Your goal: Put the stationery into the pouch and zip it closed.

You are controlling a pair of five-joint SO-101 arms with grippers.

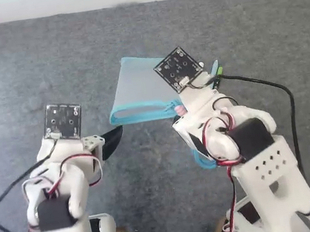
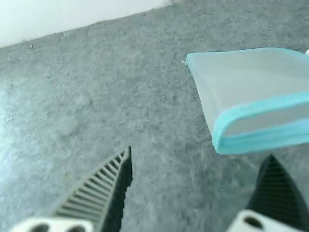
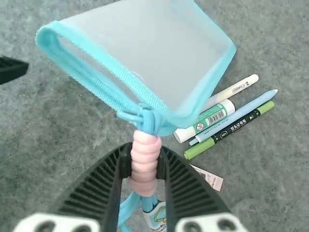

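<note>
**Right gripper** (image 3: 144, 151): the jaws are clamped on the pink ribbed zipper-pull charm (image 3: 144, 166), one black ridged finger (image 3: 113, 179) on each side of it. Light-blue cord loops (image 3: 144, 118) tie the charm to the zip slider at one corner of the translucent pouch with light-blue trim (image 3: 145, 48).

**Pouch position:** in the high view the pouch (image 1: 138, 84) is held up over the grey felt-like table surface (image 1: 49, 61), in front of the two arms and between them. Its zip edge faces the arms, and the right gripper is at the right end of that edge. Whether the zip is open or closed cannot be told.

**Stationery position:** four items lie side by side on the table surface, just beside the right edge of the pouch and outside it:
- a white pen (image 3: 236, 88)
- a white tube with a green label (image 3: 207, 120)
- a light-blue pen (image 3: 241, 110)
- a green-and-black marker (image 3: 231, 129)

A small white paper tag (image 3: 208, 177) lies near the marker.

**Left gripper** (image 2: 198, 162): the jaws stand wide apart and hold nothing. They are above the bare table surface, near the left end of the pouch's zip edge and not touching the pouch.
</note>
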